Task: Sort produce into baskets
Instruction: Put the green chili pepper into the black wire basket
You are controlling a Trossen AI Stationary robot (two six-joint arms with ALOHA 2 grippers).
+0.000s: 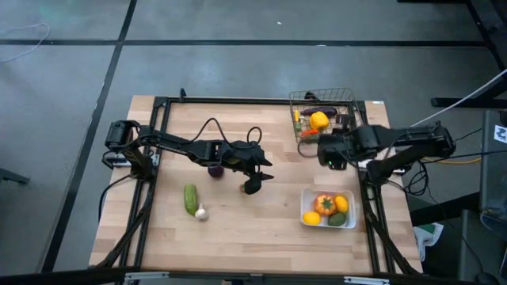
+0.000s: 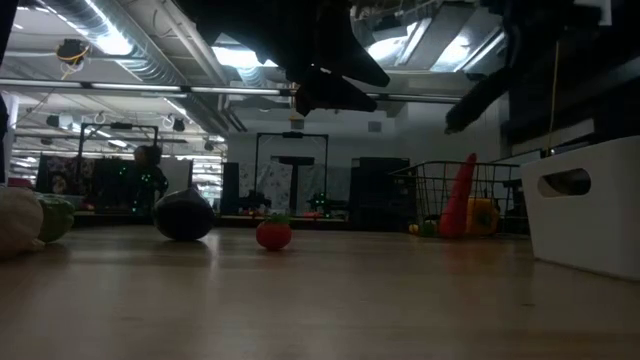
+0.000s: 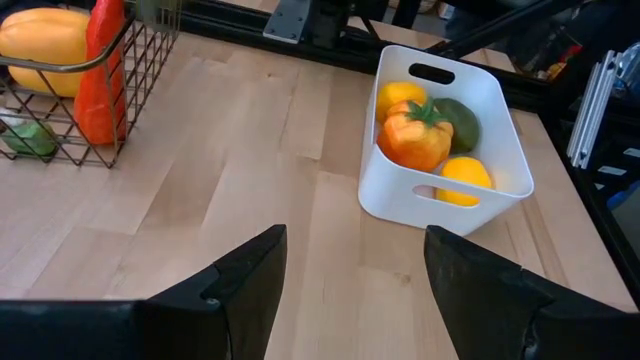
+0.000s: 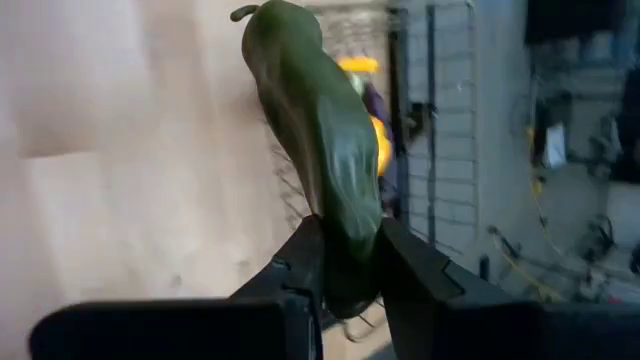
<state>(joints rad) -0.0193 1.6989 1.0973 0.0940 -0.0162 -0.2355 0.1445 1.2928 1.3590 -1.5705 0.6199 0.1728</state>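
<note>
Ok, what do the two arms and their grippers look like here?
Both arms are dark, jointed, with black cables looping along them. The left gripper has two tapered, pointed black fingers. The right gripper has matching dark angular fingers.

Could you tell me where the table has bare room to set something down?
Bare wood lies along the near edge between the cucumber and the white tray, and along the far edge left of the wire basket. It is crowded mid-table around the left gripper and by the right gripper.
</note>
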